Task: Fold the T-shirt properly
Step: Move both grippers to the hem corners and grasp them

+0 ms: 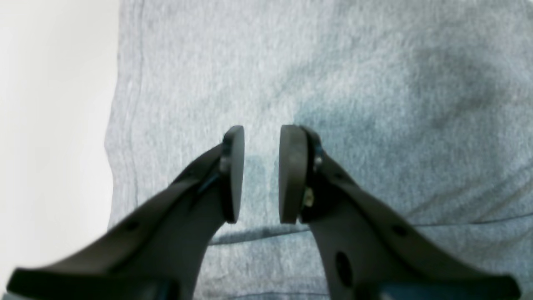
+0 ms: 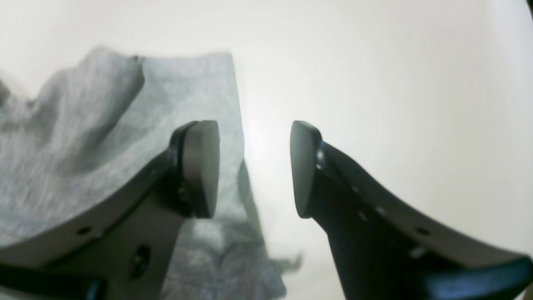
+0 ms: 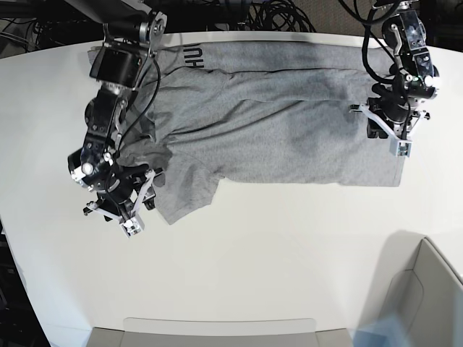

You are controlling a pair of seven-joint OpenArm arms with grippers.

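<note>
The heather-grey T-shirt lies across the far half of the white table, its upper edge folded over and showing black letters. A sleeve sticks out toward the front left. My left gripper hovers over the shirt's right end. In the left wrist view it stands open by a narrow gap, with T-shirt cloth beneath and nothing between the pads. My right gripper is at the sleeve side. In its wrist view it is about half open, straddling the edge of the T-shirt.
Black cables lie behind the table's far edge. A grey box stands at the front right corner, and a flat grey panel runs along the front edge. The table's rounded left edge is near my right arm.
</note>
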